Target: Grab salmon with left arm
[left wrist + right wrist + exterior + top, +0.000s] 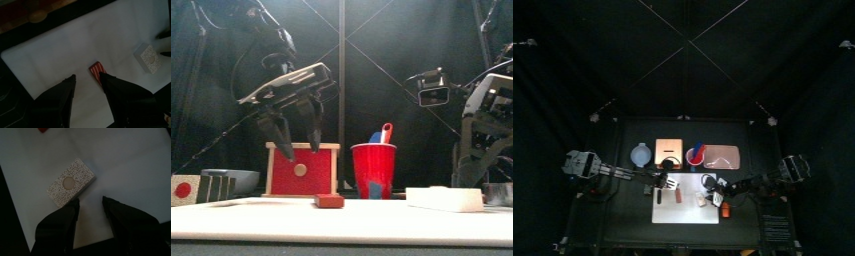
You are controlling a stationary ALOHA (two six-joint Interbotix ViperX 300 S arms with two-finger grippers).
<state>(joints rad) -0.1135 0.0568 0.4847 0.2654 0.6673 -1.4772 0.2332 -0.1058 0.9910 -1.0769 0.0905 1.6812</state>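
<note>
Left wrist view shows the left end effector (pixel 89 85) wide open and empty above the salmon (pixel 98 70), which lies flat on the white surface (pixel 60 55), so the jaws can straddle it.

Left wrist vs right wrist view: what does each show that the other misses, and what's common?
Only the left wrist view gives a close look at the salmon, a small red striped piece lying flat on the white board just beyond the open left gripper, untouched.

Only the right wrist view gives a close look at the speckled pale block with a round mark on top, just ahead of the right gripper, whose fingers stand apart with nothing between them.

Both show the white board, and the speckled block appears at the left wrist view's edge.
</note>
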